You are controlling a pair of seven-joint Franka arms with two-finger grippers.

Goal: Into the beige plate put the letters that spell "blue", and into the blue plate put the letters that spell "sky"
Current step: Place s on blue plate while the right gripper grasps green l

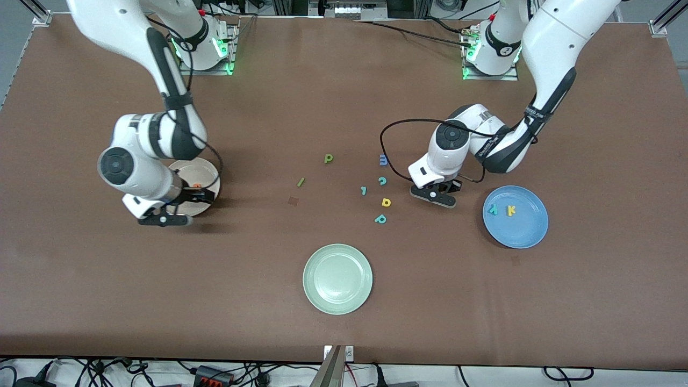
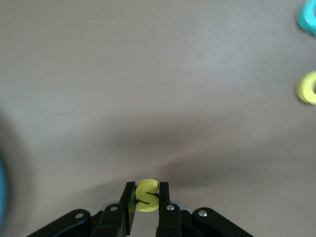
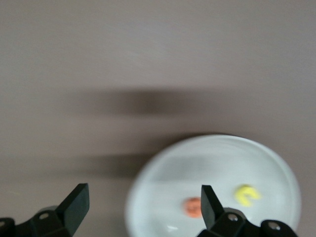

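Plates and toy letters lay on the brown tabletop (image 1: 344,97), described from the right arm's end to the left arm's end. Toward the right arm's end, the right hand (image 1: 164,219) hung with fingers spread wide and empty over the camera-side rim of the beige plate (image 1: 207,171); inside that plate lay the orange e (image 3: 193,207) and the yellow u (image 3: 247,195). Near the tabletop's middle lay the dark green l (image 1: 301,182) and the dark green p shape (image 1: 328,158), apart from each other. A pale green plate (image 1: 337,278) sat nearest the camera-side edge. A loose cluster of teal, blue and yellow letters lay just beside the left hand (image 1: 433,196), which was closed on the yellow s (image 2: 146,195) just above the tabletop. Toward the left arm's end, the blue plate (image 1: 524,234) held the teal y (image 1: 492,210) and the yellow k (image 1: 510,210).
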